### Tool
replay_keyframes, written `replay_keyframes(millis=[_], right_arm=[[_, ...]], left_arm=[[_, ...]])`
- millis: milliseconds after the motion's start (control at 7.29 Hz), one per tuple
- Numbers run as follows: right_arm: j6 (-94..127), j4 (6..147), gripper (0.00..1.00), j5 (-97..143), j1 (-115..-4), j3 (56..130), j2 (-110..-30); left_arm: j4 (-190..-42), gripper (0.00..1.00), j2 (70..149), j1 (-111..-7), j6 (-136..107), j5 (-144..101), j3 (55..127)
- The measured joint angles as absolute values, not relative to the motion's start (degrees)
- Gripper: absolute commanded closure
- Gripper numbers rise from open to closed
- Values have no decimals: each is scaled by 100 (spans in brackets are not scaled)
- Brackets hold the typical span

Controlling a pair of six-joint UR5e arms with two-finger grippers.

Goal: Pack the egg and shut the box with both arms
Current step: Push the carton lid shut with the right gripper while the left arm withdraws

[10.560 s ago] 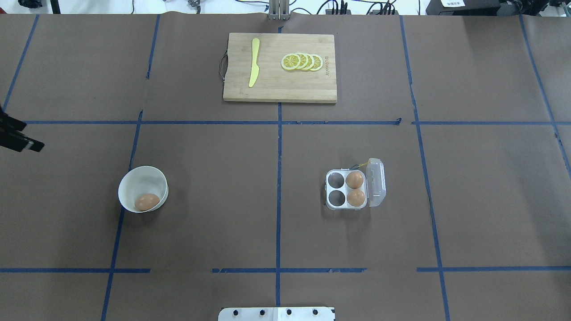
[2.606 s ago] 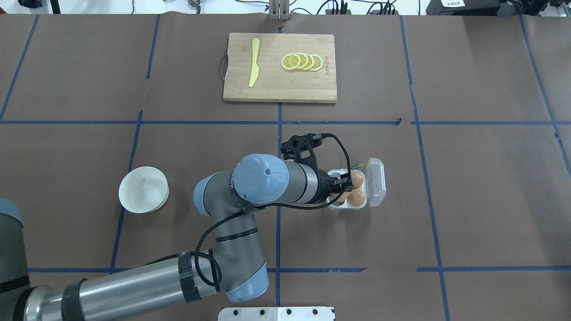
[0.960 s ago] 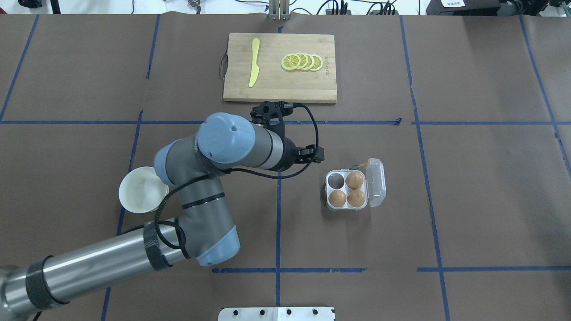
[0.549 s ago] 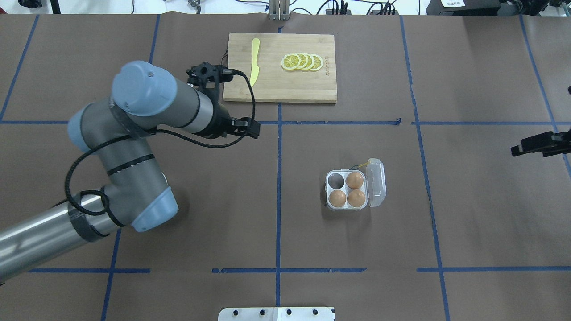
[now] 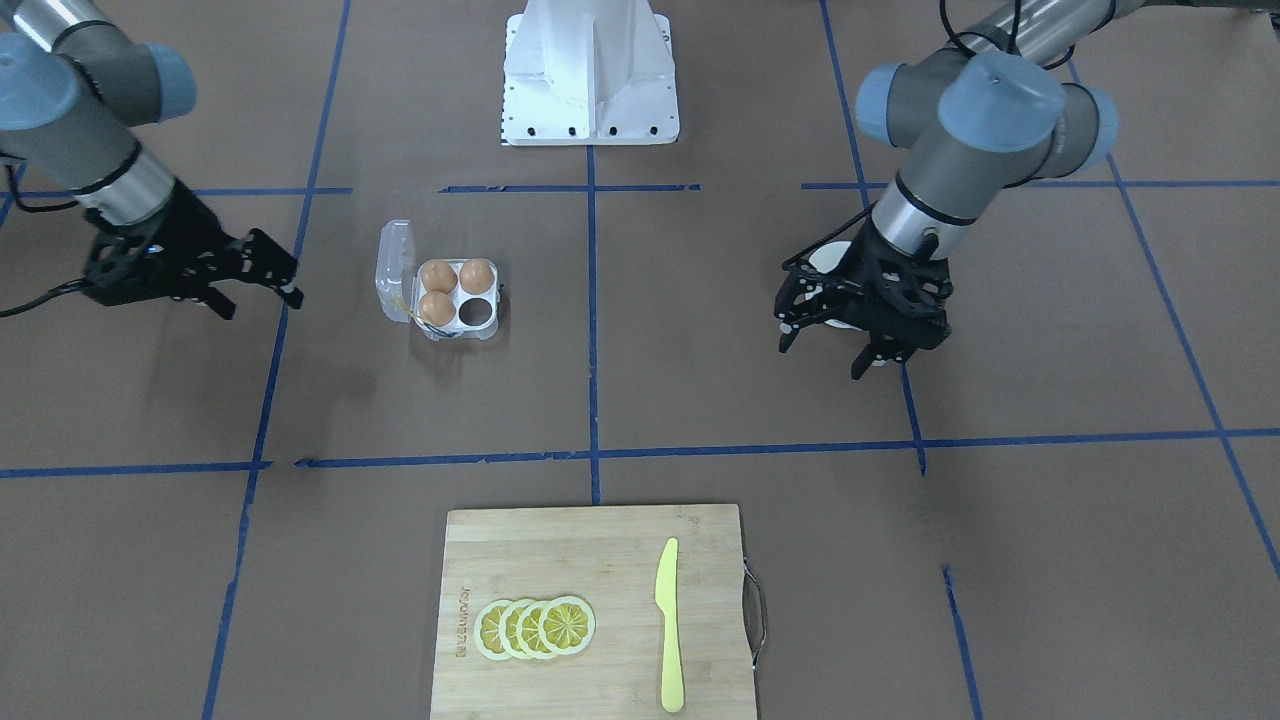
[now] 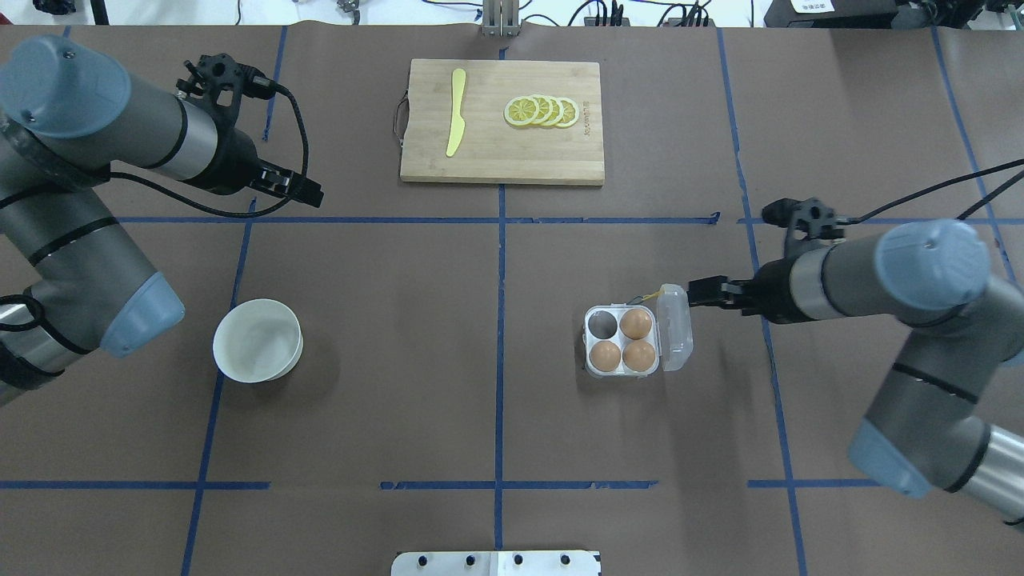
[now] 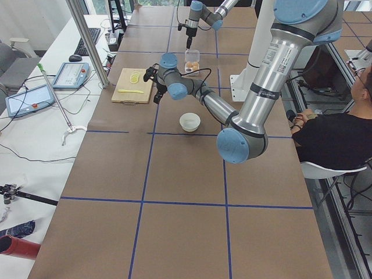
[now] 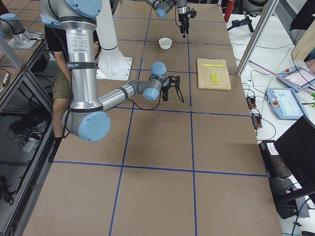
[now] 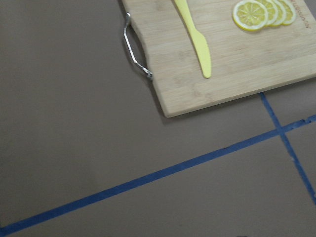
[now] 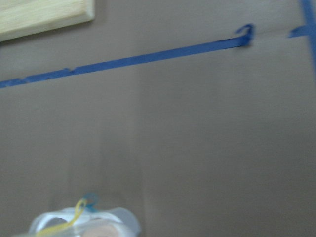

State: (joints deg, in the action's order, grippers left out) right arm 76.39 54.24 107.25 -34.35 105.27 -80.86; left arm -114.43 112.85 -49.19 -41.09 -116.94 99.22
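The clear box (image 6: 586, 340) lies right of the table's centre with its lid (image 6: 674, 328) open to the right. It holds three eggs (image 6: 605, 355); the far-left cell is empty. The box also shows in the front view (image 5: 494, 297), and its edge and yellow string (image 10: 74, 216) show low in the right wrist view. My right gripper (image 6: 694, 290) is open and empty, just right of the lid's far end; it also shows in the front view (image 5: 262, 290). My left gripper (image 6: 310, 192) is open and empty, far off at the back left, also in the front view (image 5: 825, 352).
An empty white bowl (image 6: 257, 340) stands at the front left. A wooden cutting board (image 6: 502, 152) with a yellow knife (image 6: 456, 112) and lemon slices (image 6: 542, 110) lies at the back centre. The robot's white pedestal (image 5: 590, 70) is at the near edge.
The egg from the bowl now sits in the box's near-left cell. My left arm has swung away to the back left. My right arm has come in up to the open lid.
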Motion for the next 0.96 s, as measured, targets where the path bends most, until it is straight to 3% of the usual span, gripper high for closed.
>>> replay_keyframes(millis=[274, 411, 960], right_arm=[[7956, 6848, 0, 10302, -3028, 10552, -6769], [7985, 7218, 0, 10270, -2992, 10615, -6480], [7786, 7585, 0, 11132, -3799, 11199, -6826]], left_arm=[[-11443, 13, 11195, -5033, -3955, -11745, 9930], [-11442, 13, 11178, -5067, -3911, -11749, 9931], [-11435, 10, 10440, -5685, -2962, -11977, 10091]])
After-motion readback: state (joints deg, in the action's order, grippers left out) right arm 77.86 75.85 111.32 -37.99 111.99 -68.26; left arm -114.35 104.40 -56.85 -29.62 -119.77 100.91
